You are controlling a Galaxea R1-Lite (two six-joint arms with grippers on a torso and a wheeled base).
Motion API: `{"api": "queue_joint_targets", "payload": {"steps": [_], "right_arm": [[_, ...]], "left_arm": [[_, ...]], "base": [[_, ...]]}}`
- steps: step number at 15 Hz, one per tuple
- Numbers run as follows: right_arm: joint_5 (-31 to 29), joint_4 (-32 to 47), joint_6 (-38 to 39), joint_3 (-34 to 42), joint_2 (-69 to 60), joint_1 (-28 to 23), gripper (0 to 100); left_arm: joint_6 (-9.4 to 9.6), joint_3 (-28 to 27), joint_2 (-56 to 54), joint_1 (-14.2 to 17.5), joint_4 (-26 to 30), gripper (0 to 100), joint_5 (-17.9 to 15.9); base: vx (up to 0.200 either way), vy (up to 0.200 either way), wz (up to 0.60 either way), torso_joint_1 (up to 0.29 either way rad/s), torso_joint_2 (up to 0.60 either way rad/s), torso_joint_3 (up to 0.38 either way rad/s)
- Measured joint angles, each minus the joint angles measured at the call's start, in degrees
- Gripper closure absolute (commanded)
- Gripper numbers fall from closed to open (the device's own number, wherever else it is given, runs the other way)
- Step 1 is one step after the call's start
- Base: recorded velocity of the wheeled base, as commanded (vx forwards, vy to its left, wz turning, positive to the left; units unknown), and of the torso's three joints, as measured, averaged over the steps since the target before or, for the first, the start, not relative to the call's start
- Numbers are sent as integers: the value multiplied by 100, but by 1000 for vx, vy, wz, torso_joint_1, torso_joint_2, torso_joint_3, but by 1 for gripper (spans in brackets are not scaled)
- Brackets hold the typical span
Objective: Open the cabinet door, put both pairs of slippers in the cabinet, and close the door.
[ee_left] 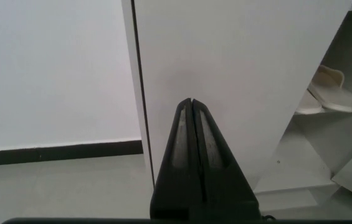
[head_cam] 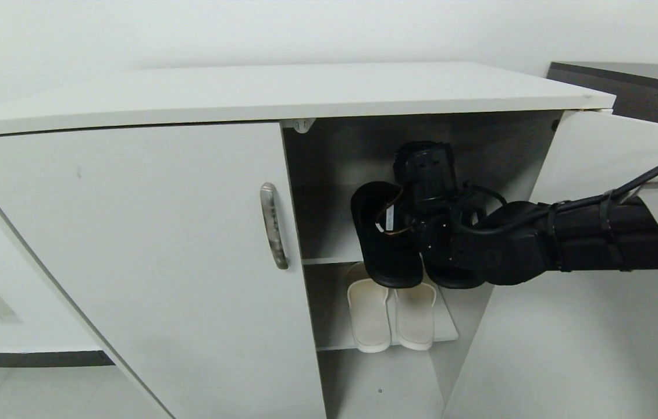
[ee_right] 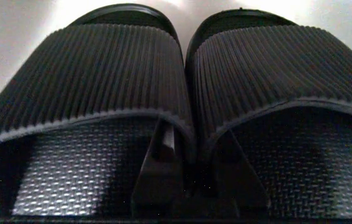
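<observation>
A pair of black slippers (head_cam: 384,233) hangs in the open right half of the white cabinet (head_cam: 282,93), at the height of the upper shelf. My right gripper (head_cam: 422,227) is shut on them. Seen from the right wrist, the gripper (ee_right: 191,134) pinches the inner edges of both ribbed black slippers (ee_right: 101,68) together. A pair of white slippers (head_cam: 390,314) lies side by side on the shelf below, and the same white slippers (ee_left: 325,87) appear in the left wrist view. My left gripper (ee_left: 191,106) is shut and empty, low in front of the cabinet's closed left door.
The cabinet's right door (head_cam: 596,157) stands swung open to the right, behind my right arm. The left door (head_cam: 131,233) is closed, with a metal handle (head_cam: 273,226) at its inner edge. A bottom compartment (head_cam: 375,384) lies under the white slippers' shelf.
</observation>
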Motion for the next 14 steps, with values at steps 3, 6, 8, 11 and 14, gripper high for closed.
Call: {"api": "queue_joint_targets", "payload": {"steps": [3,6,8,11,14], "right_arm": [[2,88,4,-227,100,-2,100],[-7,622,176,-752,310,-10,100],[-16,1370,449,-1418,477,-22,100],[-108,2102,690,-2321,828,-90,100],[-211,1893,641,-2506,1079,-156,100]], "left_arm": [[0,-2,0,0,0,100,2],[2,-2,0,0,0,100,2],[0,-2,0,0,0,100,2],[2,-2,0,0,0,100,2],[5,-2,0,0,-2,100,6]], "base": [[0,0,0,0,0,0],[0,0,0,0,0,0],[0,0,0,0,0,0],[0,0,0,0,0,0],[0,0,0,0,0,0]]}}
